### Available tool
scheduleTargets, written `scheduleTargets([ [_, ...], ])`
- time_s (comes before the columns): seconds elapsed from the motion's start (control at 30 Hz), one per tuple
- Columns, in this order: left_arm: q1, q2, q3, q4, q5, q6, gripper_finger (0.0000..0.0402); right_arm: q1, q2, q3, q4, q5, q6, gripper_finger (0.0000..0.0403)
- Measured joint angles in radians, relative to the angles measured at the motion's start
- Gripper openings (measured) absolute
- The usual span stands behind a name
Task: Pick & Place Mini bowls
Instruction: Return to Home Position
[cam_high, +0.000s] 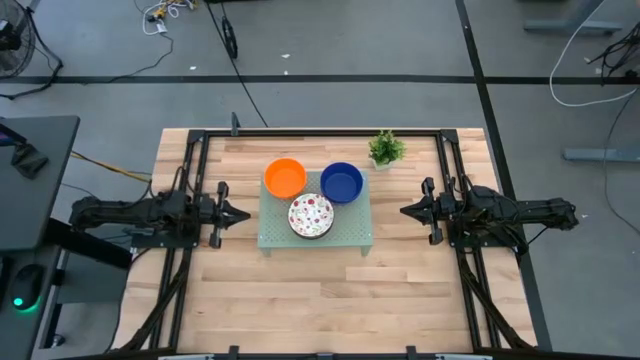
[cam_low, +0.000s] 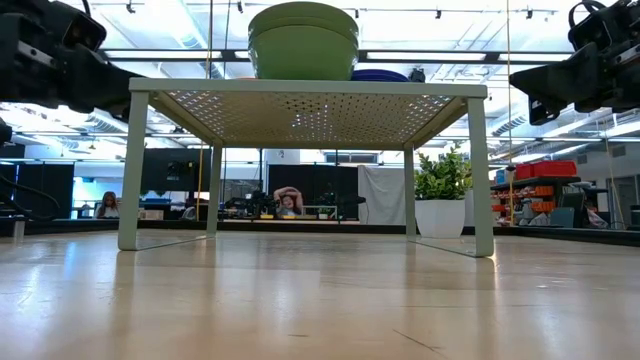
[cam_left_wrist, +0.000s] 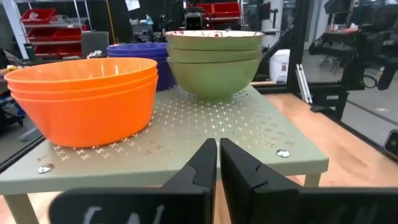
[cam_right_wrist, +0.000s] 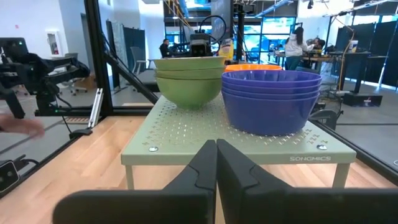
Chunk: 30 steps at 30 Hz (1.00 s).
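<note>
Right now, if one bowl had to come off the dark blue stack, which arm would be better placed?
Probably the right. The dark blue stack sits on the right side of the green shelf, nearest the right gripper; the left gripper waits farther off, past the orange stack.

The overhead camera looks straight down, the low one level, and both wrist cameras face the shelf (cam_left_wrist: 205, 124) (opposite sides).
</note>
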Motion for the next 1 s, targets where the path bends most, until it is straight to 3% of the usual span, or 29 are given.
scheduleTargets([
  [1.0, 0.000, -0.045, -0.001, 0.053, -0.003, -0.021, 0.0028, -0.032, 0.000, 0.000, 0.001, 0.000, 0.000, 0.0011],
])
